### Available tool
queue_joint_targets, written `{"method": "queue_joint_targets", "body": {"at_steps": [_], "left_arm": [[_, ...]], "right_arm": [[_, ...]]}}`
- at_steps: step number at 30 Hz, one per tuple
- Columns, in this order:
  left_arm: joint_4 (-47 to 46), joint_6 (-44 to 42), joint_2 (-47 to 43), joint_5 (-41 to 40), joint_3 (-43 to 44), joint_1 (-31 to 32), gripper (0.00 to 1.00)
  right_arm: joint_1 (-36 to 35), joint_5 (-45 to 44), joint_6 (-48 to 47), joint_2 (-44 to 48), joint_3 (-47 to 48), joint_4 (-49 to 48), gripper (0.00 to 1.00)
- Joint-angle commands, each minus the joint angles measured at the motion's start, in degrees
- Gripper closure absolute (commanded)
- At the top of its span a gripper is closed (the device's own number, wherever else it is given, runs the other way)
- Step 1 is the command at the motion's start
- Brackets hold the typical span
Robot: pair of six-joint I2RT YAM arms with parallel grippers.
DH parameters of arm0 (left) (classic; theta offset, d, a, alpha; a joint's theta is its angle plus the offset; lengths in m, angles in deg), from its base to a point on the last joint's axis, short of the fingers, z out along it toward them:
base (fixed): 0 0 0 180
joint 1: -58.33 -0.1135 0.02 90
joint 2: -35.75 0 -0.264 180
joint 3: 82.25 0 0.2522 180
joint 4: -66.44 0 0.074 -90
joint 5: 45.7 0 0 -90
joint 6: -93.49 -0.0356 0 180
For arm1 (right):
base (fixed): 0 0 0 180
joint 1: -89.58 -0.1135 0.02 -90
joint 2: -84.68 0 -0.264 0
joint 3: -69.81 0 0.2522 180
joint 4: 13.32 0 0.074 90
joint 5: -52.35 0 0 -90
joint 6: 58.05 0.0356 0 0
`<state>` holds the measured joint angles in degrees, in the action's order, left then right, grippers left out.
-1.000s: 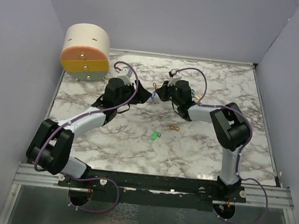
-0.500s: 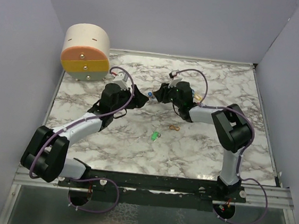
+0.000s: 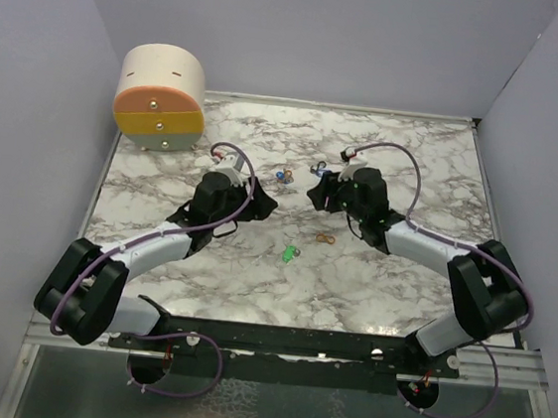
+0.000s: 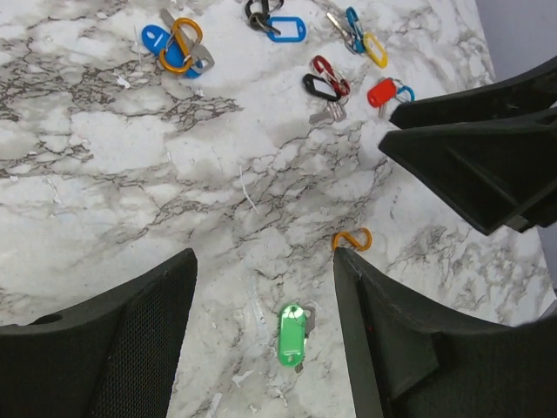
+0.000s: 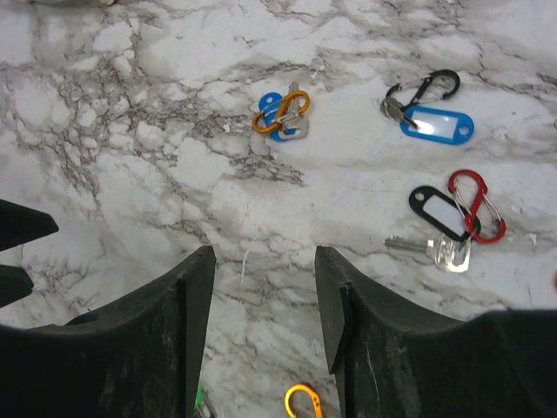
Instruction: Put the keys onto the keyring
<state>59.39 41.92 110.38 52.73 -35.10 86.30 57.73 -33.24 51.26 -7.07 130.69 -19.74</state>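
A green-tagged key [image 3: 288,254] lies alone on the marble and shows between my left fingers in the left wrist view [image 4: 292,334]. A loose orange clip [image 3: 325,240] lies right of it [image 4: 352,238] [image 5: 302,402]. A blue-tagged key on an orange clip [image 3: 283,176] [image 4: 174,45] lies between the two grippers [image 5: 280,115]. My left gripper [image 3: 259,205] [image 4: 264,261] is open and empty. My right gripper [image 3: 316,193] [image 5: 265,252] is open and empty. More keys on clips lie behind: a blue tag on a black clip [image 5: 431,117], a black tag with a red clip [image 5: 452,218], a red tag [image 4: 383,91].
A round cream and orange drawer unit [image 3: 161,97] stands at the back left corner. Grey walls close the table on three sides. The right gripper's black fingers [image 4: 479,157] fill the right of the left wrist view.
Both grippers met over the blue key and orange clip, then drew apart and back. That key now lies free on the table. The right arm's elbow swung out right.
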Motion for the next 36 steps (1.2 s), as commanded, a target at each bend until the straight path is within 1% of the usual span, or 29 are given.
{"method": "queue_joint_targets", "body": {"at_steps": [1,5,8,13,17,21,25,36], "left_arm": [[1.33,-1.99,0.18,-5.04,-0.49,3.55,0.34],[3.53,-3.46,2.30,-10.26,0.98,8.63,0.34],[5.42,-4.46,4.74,-13.22,2.94,12.22,0.34],[6.50,-4.69,8.07,-15.65,4.31,16.01,0.34],[6.27,-4.63,10.26,-15.90,5.19,16.97,0.34],[5.91,-4.75,10.71,-15.83,5.56,17.29,0.34],[5.72,-4.74,10.63,-15.72,5.51,17.50,0.34],[5.44,-4.99,9.94,-15.98,4.60,17.60,0.34]], "right_arm": [[0.17,-2.96,0.77,7.57,-4.11,9.24,0.49],[0.13,-4.14,2.50,13.24,-7.32,14.27,0.48],[0.13,-5.27,4.10,17.00,-11.26,14.66,0.48],[0.13,-5.09,7.62,19.29,-14.07,16.84,0.48],[0.15,-2.86,10.09,18.97,-17.25,14.58,0.47],[0.14,-2.23,11.97,17.47,-19.90,12.07,0.44],[0.14,-1.22,12.94,15.19,-20.90,9.44,0.42],[0.13,0.55,13.65,9.81,-21.09,3.69,0.41]]}}
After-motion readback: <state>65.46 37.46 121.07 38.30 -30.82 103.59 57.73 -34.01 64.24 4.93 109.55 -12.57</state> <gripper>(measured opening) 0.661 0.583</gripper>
